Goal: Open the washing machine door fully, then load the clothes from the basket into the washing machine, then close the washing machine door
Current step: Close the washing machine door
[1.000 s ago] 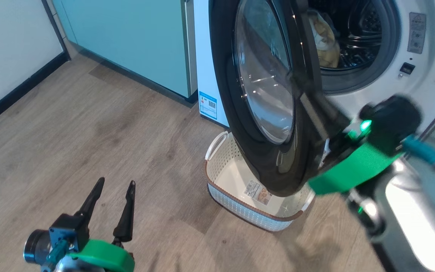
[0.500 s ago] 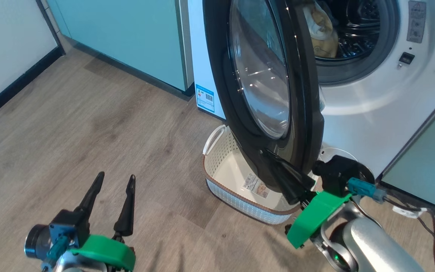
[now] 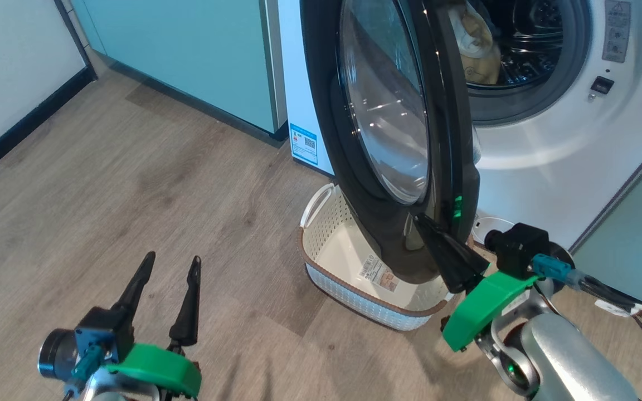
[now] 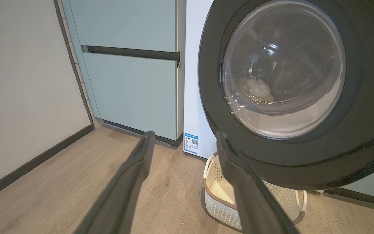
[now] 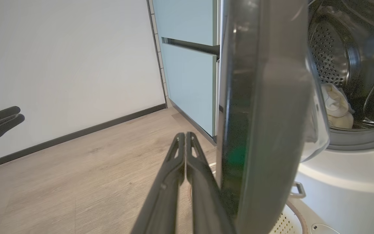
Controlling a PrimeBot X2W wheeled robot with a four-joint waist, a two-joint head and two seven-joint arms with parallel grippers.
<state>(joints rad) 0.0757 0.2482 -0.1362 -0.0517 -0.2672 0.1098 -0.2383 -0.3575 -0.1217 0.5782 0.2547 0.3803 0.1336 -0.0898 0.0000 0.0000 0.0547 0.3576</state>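
The washing machine (image 3: 555,161) stands at the upper right. Its glossy black door (image 3: 393,239) is about half open, nearly edge-on to me. Pale yellow clothes (image 3: 477,44) lie in the steel drum (image 5: 333,48); the clothes (image 4: 258,89) also show through the door's glass. The cream basket (image 3: 329,234) sits on the floor under the door, holding nothing but its label. My right gripper (image 3: 418,218) is shut, its tips by the lower outer face of the door (image 5: 265,97); contact is unclear. My left gripper (image 3: 171,259) hangs open over bare floor, left of the basket (image 4: 219,204).
Pale green cabinets (image 3: 198,61) flank the machine on the left, and another green panel (image 3: 633,245) stands on the right. A white wall with a dark skirting (image 3: 20,133) runs along the left. Cables (image 3: 633,301) hang from my right arm. Wooden floor (image 3: 131,184) spreads open to the left.
My right arm dropped from high beside the door's edge to its lower rim, and its shut fingers then edged up and right. The camera shifted slightly. The left gripper stayed put.
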